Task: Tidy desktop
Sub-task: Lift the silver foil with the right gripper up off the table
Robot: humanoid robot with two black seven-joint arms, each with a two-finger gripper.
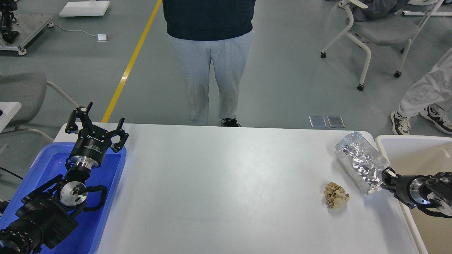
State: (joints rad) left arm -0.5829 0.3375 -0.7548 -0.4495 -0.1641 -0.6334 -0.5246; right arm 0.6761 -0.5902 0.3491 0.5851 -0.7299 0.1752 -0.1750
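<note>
Spanning most of the view, large smooth white rectangular desktop (pixel 219 183), crumpled brown paper ball (pixel 336 195) on its rt side, rt gripper (pixel 383 178) pinching crinkled silver foil bag (pixel 360 162), left gripper (pixel 97 125) spread wide above blue plastic tray (pixel 109 187), person's grey-trousered legs (pixel 210 70) beyond far edge.

Our right hand (pixel 383 178) is plainly visible: its fingertips are closed on the edge of the crumpled silver foil bag (pixel 360 165), and the arm behind it runs off the right edge. The table (pixel 226 197) is cut by the bottom edge, and its left margin lies under the blue tray (pixel 113 183), itself cropped at the lower left and partly covered by our left arm. The white-rimmed bin (pixel 416 141) is cut off at the right and bottom. The person (pixel 210 63) beyond the table is cropped above the waist. The brown paper wad (pixel 336 195) is too small for detail.
</note>
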